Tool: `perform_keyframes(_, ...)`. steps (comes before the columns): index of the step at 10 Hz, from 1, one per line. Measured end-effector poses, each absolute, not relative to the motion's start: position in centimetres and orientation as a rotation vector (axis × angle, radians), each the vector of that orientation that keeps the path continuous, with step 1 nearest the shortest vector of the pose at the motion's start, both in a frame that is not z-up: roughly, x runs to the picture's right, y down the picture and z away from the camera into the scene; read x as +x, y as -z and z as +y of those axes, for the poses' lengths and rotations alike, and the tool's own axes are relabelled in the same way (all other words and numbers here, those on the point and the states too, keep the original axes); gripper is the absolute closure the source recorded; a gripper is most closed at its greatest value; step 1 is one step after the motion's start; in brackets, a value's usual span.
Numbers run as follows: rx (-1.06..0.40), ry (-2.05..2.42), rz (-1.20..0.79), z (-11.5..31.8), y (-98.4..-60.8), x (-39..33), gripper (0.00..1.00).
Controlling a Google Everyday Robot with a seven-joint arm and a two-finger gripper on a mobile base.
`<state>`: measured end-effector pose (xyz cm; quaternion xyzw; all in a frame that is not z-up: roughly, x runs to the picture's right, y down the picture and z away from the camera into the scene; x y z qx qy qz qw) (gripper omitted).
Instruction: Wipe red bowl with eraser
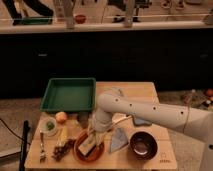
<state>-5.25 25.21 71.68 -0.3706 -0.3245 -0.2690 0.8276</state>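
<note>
The gripper [93,140] reaches down toward the red bowl [89,150] at the counter's [145,93] front edge, clamped on the eraser [89,146]. To the gripper's right lie a blue-grey sponge [118,140] and a dark maroon bowl [143,144].

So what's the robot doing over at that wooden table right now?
The white arm reaches down over the red bowl at the table's front edge. Its end effector is above the bowl with the eraser, apparently lowering it inside. A darker bowl, a blue-grey pad and a green tray sit nearby, untouched.
</note>
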Motion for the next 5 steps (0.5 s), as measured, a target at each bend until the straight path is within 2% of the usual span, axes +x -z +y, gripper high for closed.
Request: perform_keyframes(5, -0.791, 0.543, -0.701, 25.37, -72.27, -4.74, 1.00)
